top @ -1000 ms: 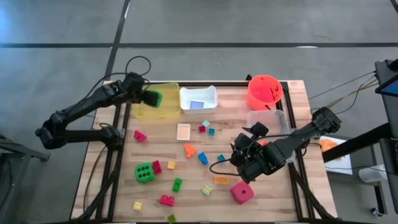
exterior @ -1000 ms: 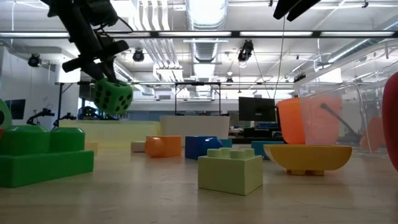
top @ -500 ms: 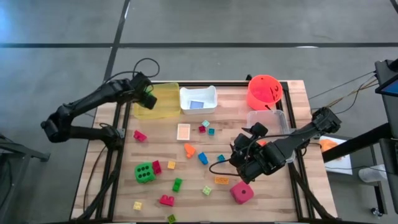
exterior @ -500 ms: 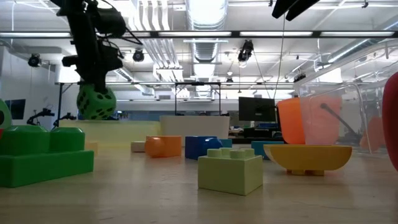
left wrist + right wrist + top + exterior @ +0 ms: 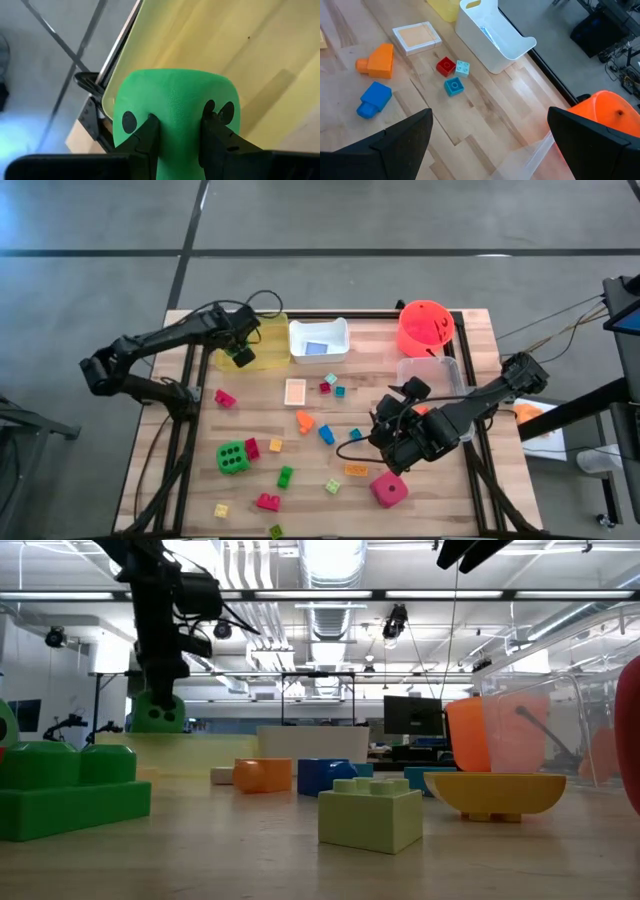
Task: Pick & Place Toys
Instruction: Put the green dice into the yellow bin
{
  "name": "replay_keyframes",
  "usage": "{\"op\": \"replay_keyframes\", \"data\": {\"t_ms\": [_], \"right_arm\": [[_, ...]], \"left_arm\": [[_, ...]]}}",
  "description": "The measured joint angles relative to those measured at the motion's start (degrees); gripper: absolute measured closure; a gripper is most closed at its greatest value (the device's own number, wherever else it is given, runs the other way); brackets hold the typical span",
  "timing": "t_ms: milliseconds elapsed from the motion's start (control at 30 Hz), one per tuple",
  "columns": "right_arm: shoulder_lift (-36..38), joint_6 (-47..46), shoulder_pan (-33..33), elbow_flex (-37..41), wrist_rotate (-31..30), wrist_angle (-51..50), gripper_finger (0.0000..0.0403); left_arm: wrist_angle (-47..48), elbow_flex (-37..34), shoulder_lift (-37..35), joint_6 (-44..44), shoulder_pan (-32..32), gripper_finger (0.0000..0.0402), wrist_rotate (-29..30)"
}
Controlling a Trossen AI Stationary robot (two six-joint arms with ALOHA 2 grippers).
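Note:
My left gripper [image 5: 243, 352] is shut on a green dotted die [image 5: 175, 110] over the near left part of the yellow tray [image 5: 266, 332]. In the low view the die [image 5: 157, 712] shows with its lower part behind the tray's wall [image 5: 200, 752]. My right gripper [image 5: 386, 442] is open and empty above the table's right middle. A second green die [image 5: 232, 457] and a pink-red die [image 5: 389, 489] rest on the table among small bricks. A flat card [image 5: 295, 391] lies at the middle. My left gripper pinches the green die by two opposite faces [image 5: 150, 122] between its two fingers [image 5: 216, 137]. The fingers come from above and point down. The die hangs below them inside the yellow tray's outline; whether its underside rests on the tray's floor I cannot tell.
A white tray [image 5: 318, 340] with a blue card stands right of the yellow tray. A round orange-red bucket [image 5: 425, 326] and a clear tray [image 5: 430, 375] stand at the far right. Bricks [image 5: 375, 100] lie scattered over the middle and near part of the table.
My left gripper has tipped from slanting to pointing more steeply down and has gone down and a little toward the near edge, carrying the green die. The die was well above the yellow tray; now it sits low, partly behind the tray's wall.

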State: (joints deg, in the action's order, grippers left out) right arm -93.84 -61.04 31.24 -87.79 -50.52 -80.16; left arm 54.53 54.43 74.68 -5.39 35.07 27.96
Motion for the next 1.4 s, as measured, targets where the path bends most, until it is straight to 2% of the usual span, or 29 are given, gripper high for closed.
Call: {"op": "replay_keyframes", "data": {"t_ms": [367,567,867,1333,1400], "right_arm": [[0.00,0.00,0.00,0.00,0.01,0.25,0.0014],[0.00,0.23,0.00,0.00,0.02,0.80,0.0014],[0.02,0.22,0.00,-0.02,0.90,1.22,0.0014],[0.02,0.20,0.00,-0.02,1.09,1.55,0.0014],[0.02,0.20,0.00,-0.02,1.12,1.56,0.0014]], "left_arm": [[-0.73,-2.80,0.47,-10.76,-4.29,0.0311,1.03],[-4.92,-6.24,0.45,-8.93,-6.44,0.0311,4.61],[-7.23,-10.82,0.43,-3.46,-6.54,0.0311,4.39],[-9.49,-13.58,0.32,-4.80,-8.28,0.0318,4.88],[-9.69,-13.60,0.36,-4.10,-8.81,0.0304,4.84]]}}
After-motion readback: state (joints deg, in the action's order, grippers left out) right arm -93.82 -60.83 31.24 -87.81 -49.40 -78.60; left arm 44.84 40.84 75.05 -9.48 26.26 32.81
